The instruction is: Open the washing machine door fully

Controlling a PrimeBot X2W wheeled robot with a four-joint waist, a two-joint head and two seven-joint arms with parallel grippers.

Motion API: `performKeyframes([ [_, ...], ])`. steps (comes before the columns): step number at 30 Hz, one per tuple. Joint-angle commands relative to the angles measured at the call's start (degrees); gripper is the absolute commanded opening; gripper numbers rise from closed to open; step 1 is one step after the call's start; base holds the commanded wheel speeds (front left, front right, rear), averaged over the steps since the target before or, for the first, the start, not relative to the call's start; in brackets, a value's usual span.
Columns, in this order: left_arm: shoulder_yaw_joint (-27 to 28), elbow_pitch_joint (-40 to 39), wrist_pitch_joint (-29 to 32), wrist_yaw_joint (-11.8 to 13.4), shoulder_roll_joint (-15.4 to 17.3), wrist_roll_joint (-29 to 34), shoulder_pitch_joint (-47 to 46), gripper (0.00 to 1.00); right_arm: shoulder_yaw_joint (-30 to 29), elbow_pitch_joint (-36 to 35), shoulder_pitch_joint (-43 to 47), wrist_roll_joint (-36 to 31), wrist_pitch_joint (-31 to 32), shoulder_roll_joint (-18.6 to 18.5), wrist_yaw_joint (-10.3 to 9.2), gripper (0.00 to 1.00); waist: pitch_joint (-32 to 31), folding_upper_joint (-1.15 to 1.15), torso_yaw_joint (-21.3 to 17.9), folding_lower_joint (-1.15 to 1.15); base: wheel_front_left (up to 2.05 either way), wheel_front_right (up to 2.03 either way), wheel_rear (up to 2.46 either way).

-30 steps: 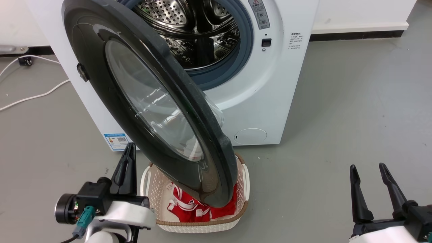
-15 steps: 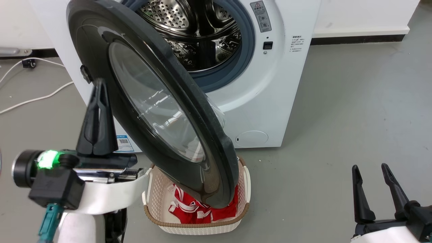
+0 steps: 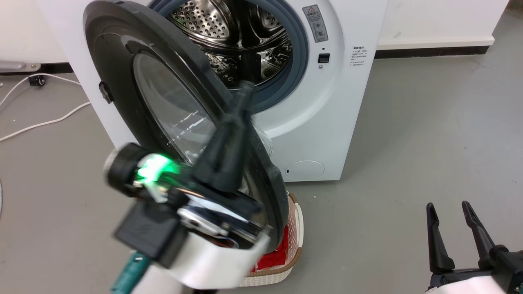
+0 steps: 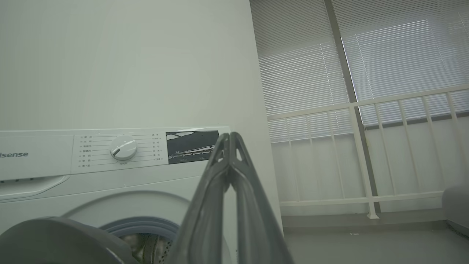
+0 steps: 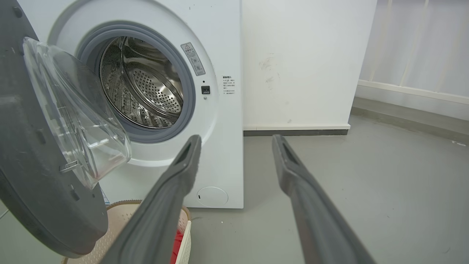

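The washing machine door (image 3: 163,110), round, glossy black with a clear bulging glass window, stands partly swung out from the white machine (image 3: 339,106), hinged at its left. Its inner side with the glass bowl (image 5: 73,117) shows in the right wrist view. My left gripper (image 3: 245,87) is raised in front of the door's free edge, fingers shut with nothing between them, tips pointing toward the steel drum (image 3: 237,36). In the left wrist view those shut fingers (image 4: 229,137) point up at the control panel (image 4: 121,148). My right gripper (image 3: 447,208) rests open at the lower right, far from the door.
A white woven basket (image 3: 292,241) holding red cloth (image 3: 273,255) sits on the grey floor under the door's lower edge. White cables (image 3: 45,120) lie on the floor at the left. Open floor stretches to the right of the machine.
My left arm has swung up and to the right, from beside the door's outer face to in front of its free edge. The door and right gripper have stayed put.
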Motion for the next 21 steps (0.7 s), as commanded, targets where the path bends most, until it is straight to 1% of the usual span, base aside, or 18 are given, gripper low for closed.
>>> performKeyframes([
  [1,-1.8,0.5,0.7,-0.2,0.0,-0.7,-0.3,0.0,0.0,-0.2,0.8,0.2,0.1,0.2,-0.04,1.0,0.0,0.0,-0.1,0.0,0.0,0.0,0.0],
  [7,-12.0,3.5,5.0,-0.9,0.0,-3.8,2.0,0.0,0.4,-0.2,0.8,0.3,0.6,0.2,-0.04,1.0,0.0,0.0,-0.6,0.0,0.0,0.0,0.0],
  [9,-14.4,4.4,6.2,-1.1,0.2,-4.2,3.4,0.0,0.4,-0.2,0.7,0.3,0.6,0.2,-0.04,1.0,0.2,0.0,-0.7,0.0,0.0,0.0,0.0],
  [11,-16.6,5.2,7.4,-1.4,1.0,-4.7,5.1,0.0,0.4,-0.2,0.7,0.5,0.6,0.2,-0.04,1.0,0.4,0.0,-0.7,0.0,0.0,0.0,0.0],
  [15,-20.2,7.1,9.3,-1.7,2.5,-6.2,8.5,0.0,0.4,0.1,0.5,0.5,0.5,0.2,-0.04,1.0,0.6,0.0,-0.5,0.0,0.0,0.0,0.0],
  [18,-21.5,8.8,9.6,-1.7,3.2,-6.8,10.6,0.0,0.7,0.3,0.0,0.6,0.4,0.2,-0.04,1.0,1.1,0.0,-0.5,0.0,0.0,0.0,0.0],
  [21,-21.8,11.2,9.1,-1.2,3.4,-7.0,11.6,0.0,0.9,0.5,-0.6,0.8,0.2,0.2,-0.04,1.0,1.6,0.0,-0.5,0.0,0.0,0.0,0.0],
])
